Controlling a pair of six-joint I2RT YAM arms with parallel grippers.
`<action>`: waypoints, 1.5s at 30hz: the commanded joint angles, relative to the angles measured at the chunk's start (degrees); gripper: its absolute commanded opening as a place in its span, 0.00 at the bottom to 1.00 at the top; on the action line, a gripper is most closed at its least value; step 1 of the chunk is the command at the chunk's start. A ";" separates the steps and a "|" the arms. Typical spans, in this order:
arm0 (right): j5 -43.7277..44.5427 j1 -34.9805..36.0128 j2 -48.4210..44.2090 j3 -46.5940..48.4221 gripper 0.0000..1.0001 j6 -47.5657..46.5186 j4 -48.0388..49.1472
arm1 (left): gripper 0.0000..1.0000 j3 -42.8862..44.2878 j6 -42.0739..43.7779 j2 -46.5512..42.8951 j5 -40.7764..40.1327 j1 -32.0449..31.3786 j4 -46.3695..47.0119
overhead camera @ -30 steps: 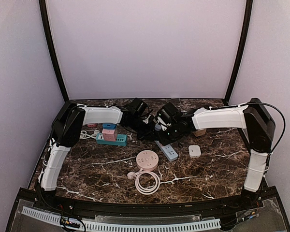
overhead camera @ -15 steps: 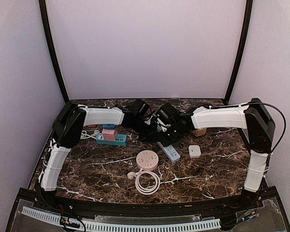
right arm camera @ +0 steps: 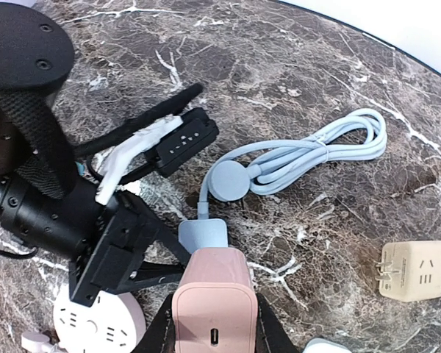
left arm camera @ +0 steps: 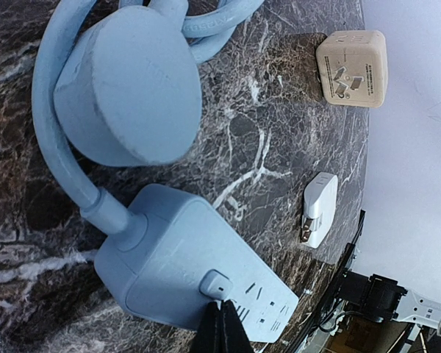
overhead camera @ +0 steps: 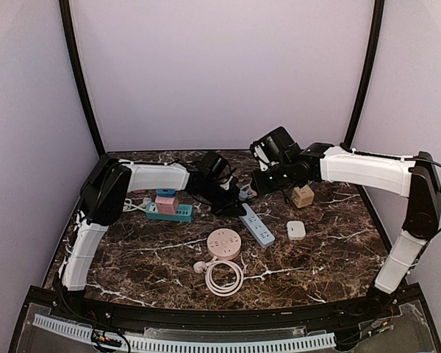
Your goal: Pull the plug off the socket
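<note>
Your left gripper point(left arm camera: 220, 329) is pinching fully closed on nothing, tips pressing down on the cord end of the blue power strip point(left arm camera: 184, 257) near the middle of the table point(overhead camera: 132, 257). You're risking them skidding off its smooth top. Your right gripper point(right arm camera: 213, 342) is clamping the pink plug point(right arm camera: 213, 309), jaws partway open around it, up in the air toward the far edge and looking clear of the strip. A loose grip is risking a drop onto the strip or the beige cube point(right arm camera: 415, 278).

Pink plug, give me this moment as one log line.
pink plug: gripped in right hand, clear of blue power strip | left hand: shut, tip on strip
</note>
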 commanded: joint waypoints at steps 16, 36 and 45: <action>-23.30 -14.46 -1.62 -13.55 0.07 6.95 13.08 | 0.00 10.82 4.28 0.69 -5.98 -0.59 -18.18; -32.19 -18.38 6.13 -18.26 0.18 11.77 22.82 | 0.00 -2.38 6.48 -22.56 -9.06 -0.40 -14.45; -31.49 -18.72 6.72 -18.81 0.34 12.14 21.39 | 0.01 -10.31 7.68 -30.32 -16.59 1.25 -14.45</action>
